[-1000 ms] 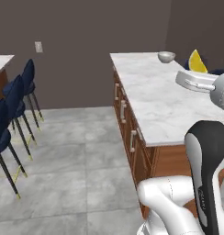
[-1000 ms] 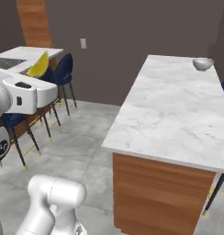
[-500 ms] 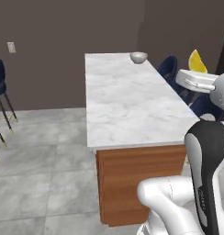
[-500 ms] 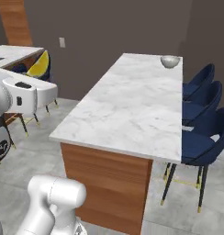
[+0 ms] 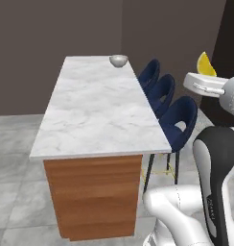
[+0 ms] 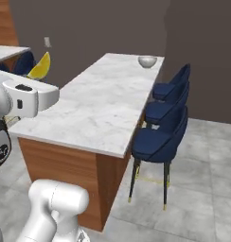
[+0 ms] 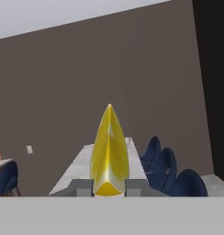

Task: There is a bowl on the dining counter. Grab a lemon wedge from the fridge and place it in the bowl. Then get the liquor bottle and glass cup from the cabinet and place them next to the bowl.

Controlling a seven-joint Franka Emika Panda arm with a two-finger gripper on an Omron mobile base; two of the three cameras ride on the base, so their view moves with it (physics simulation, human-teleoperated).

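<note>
My gripper [image 7: 109,186] is shut on the yellow lemon wedge [image 7: 109,147], whose point sticks up between the two fingertips [image 7: 84,187]. The wedge [image 5: 205,64] rides above the white hand at the right of the left base view, and the wedge [image 6: 40,67] shows at the left of the right base view. The small grey bowl [image 5: 119,60] stands at the far end of the dining counter [image 5: 95,110], well beyond the gripper. The same bowl [image 6: 147,61] sits near the far right corner of the counter [image 6: 93,106].
Three dark blue stools [image 5: 179,117] line the counter's right side, and the stools [image 6: 162,137] stand on grey tiled floor. Another marble top [image 6: 6,51] with a blue stool lies at far left. A dark wall with an outlet [image 6: 47,42] closes the back.
The whole picture has swung as the base turned: the dining counter now lies straight ahead with the stools on its right. The lemon wedge stays in the shut gripper.
</note>
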